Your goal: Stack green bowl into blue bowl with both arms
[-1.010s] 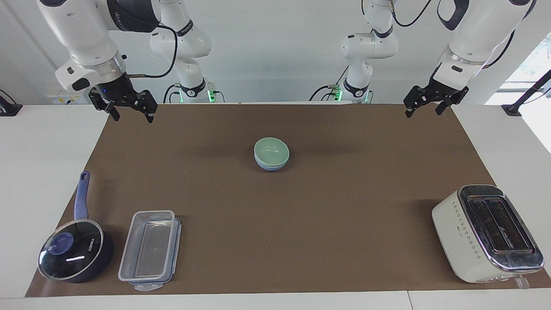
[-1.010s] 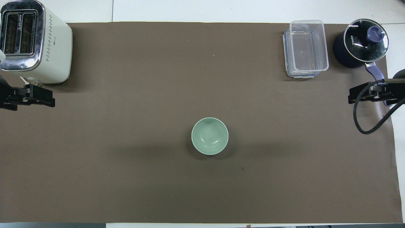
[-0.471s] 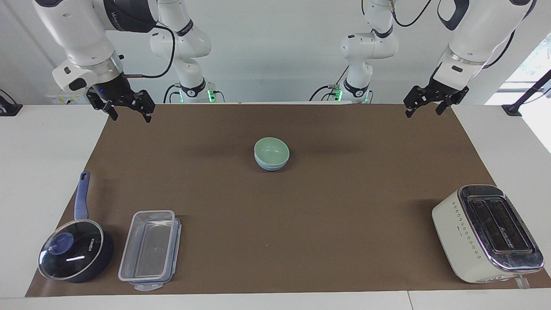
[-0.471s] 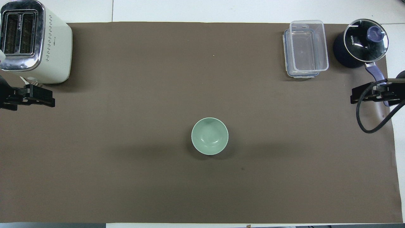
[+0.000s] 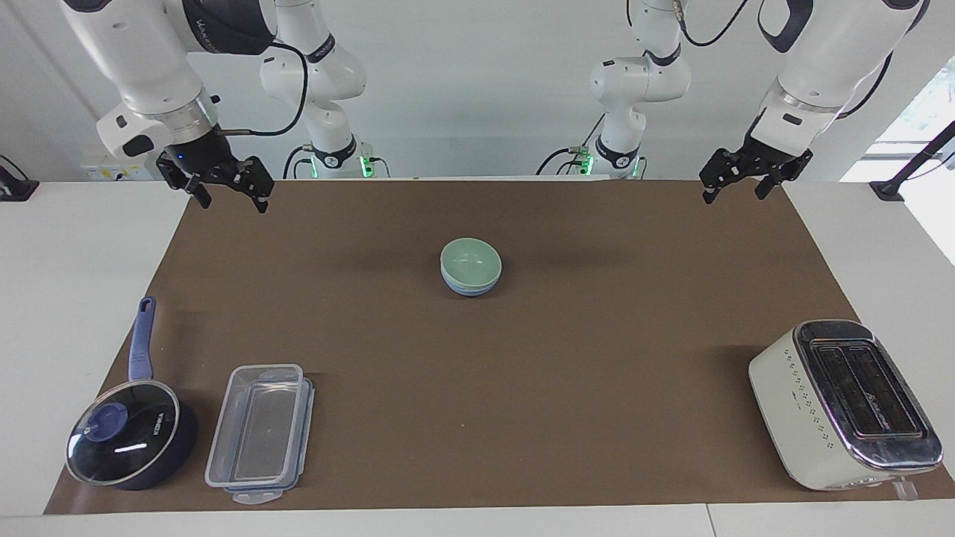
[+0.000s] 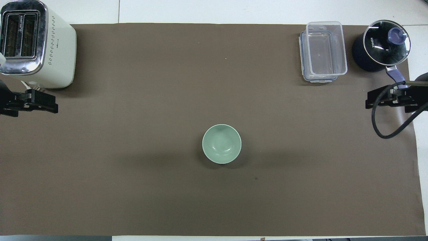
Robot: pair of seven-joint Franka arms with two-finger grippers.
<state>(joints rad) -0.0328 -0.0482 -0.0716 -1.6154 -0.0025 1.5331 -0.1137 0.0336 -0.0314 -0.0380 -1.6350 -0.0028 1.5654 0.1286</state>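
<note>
Since the green bowl [image 5: 471, 262] already sits nested in the blue bowl [image 5: 470, 287] near the middle of the counter [image 5: 522, 388], the facing view suggests the stacking itself is done and the arms are at the retreat step. The right tool [image 5: 227, 188] hangs over the middle of the counter's edge at the right arm's end, fingers spread wide and empty. The left tool [image 5: 735, 181] hangs over the middle of the opposite edge at the left arm's end, also wide and holding nothing. Both are well apart from the bowls. A pan [image 5: 130, 432] and a clear box [image 5: 260, 434] stand at the corner away from the robots at the right arm's end; a toaster [image 5: 843, 403] stands at the other such corner.

From overhead, only the green bowl [image 6: 221, 144] shows, hiding the blue one beneath it, which fits a snug, centred nest. The left tool [image 6: 31, 102] pokes in at one end edge of the counter [image 6: 167, 83] by the toaster [image 6: 35, 43], the right tool [image 6: 388, 99] at the other by the pan [image 6: 381, 45] and box [image 6: 323, 50]. Likely nothing is left but to park both arms clear of the stack.
</note>
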